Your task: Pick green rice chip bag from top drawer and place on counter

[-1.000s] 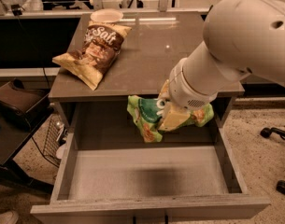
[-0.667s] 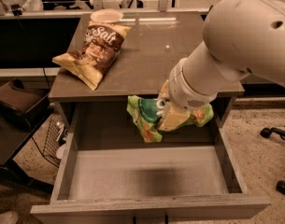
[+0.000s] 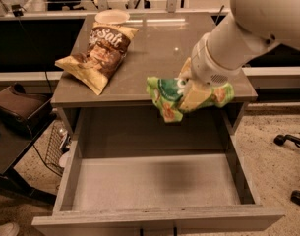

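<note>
One container, the top drawer (image 3: 66, 181), is standing pulled out below the counter (image 3: 159, 53), showing its flat grey bottom. The gripper (image 3: 191, 98) is hanging at the counter's front edge, toward the right corner, its fingers pinching the green rice chip bag (image 3: 164, 95), which is dangling across that edge. A brown Salt bag (image 3: 98, 55) is lying toward the left edge.

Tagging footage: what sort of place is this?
Probably an office or lab: chair casters, speckled carpet. The gripper holds the green rice chip bag at the edge of the counter.
</note>
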Motion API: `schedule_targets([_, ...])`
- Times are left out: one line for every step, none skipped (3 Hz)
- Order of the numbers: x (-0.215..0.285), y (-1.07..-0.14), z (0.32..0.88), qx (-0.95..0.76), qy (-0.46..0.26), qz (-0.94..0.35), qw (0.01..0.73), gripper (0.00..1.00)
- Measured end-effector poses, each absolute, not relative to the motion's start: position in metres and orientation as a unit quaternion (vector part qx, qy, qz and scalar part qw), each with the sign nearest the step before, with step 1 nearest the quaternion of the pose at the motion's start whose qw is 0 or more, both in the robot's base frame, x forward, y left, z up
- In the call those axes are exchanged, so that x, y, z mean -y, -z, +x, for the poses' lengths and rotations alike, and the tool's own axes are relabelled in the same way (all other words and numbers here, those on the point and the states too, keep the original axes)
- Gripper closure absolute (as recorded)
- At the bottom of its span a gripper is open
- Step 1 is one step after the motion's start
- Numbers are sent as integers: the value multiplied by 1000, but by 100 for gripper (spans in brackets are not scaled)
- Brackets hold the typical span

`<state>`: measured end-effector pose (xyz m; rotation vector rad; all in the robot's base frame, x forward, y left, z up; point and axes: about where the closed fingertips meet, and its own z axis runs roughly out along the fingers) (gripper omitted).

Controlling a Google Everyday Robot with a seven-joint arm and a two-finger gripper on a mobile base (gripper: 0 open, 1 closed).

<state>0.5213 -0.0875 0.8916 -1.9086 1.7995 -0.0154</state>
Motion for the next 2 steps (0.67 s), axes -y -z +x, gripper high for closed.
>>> schedule_targets([106,-911,574,-650,19,-709,274,100])
schedule_targets([116,-916,626,-639,20,-715,285,100])
